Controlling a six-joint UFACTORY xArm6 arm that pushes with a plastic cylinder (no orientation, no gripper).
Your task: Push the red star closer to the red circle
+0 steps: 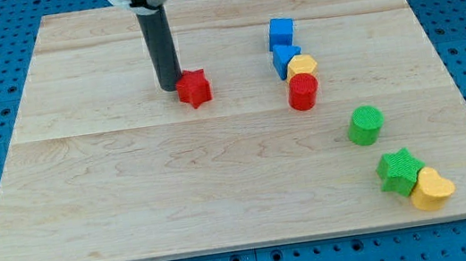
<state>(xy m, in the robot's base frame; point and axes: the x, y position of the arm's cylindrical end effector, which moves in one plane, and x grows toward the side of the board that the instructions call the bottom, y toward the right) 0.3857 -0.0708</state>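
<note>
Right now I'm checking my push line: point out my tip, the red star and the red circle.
my tip (169, 86): camera view, rod's bottom end.
red star (195, 88): camera view, top face.
red circle (302, 87): camera view, top face.

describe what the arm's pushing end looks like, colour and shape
It ends in a straight, dark grey to black cylindrical rod, smooth and slightly glossy, with no markings or cables visible. At the view's top it joins a wider black collar with a pale rim, cut off by the frame. My tip is the rod's plain blunt end, the same width as the shaft.

Two red blocks (194, 88) (303, 91), two blue (281, 31) (284, 57), two yellow (302, 66) (431, 188), two green (365, 125) (399, 170)
</note>
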